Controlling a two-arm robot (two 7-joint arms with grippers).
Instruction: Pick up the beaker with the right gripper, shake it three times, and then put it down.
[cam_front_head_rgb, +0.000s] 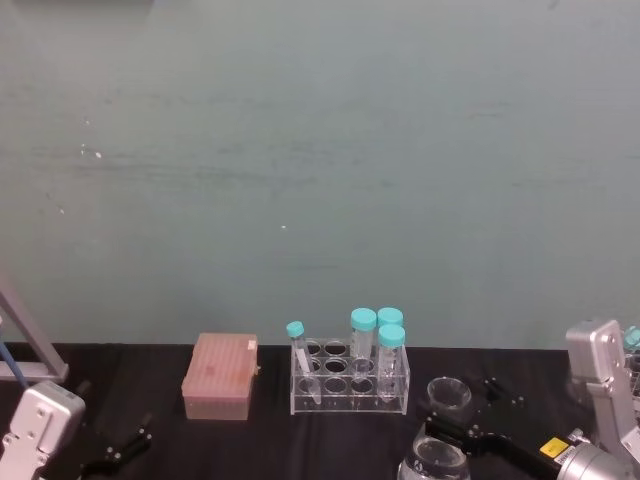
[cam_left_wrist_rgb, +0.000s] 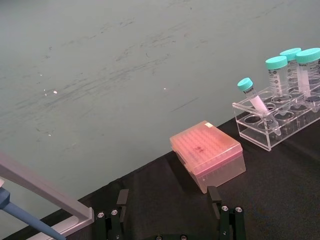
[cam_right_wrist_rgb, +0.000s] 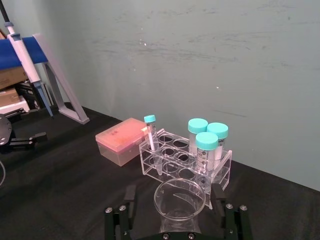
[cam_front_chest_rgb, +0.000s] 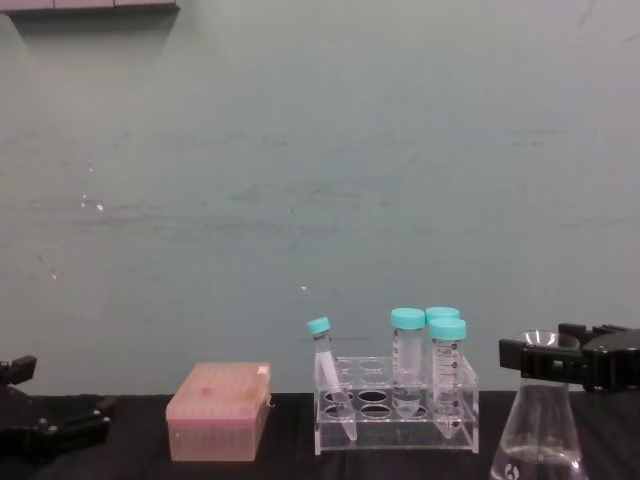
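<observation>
One beaker (cam_front_chest_rgb: 540, 425) at lower right of chest view: clear glass, conical, wide base, narrow neck, flared rim, white mark near base. Right gripper (cam_front_chest_rgb: 560, 362) open around its neck just under the rim. Left gripper (cam_front_head_rgb: 118, 450) at lower left, fingers apart, holding nothing. Farther back: one clear rack (cam_front_head_rgb: 350, 385), four teal-capped tubes (cam_front_head_rgb: 363, 335), one pink box (cam_front_head_rgb: 220, 376).

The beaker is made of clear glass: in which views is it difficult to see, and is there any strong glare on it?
Head view: the beaker is faint against the dark table. Chest view: its body is pale and see-through. Right wrist view: the rim reads clearly between the right gripper fingers. No strong glare anywhere.
</observation>
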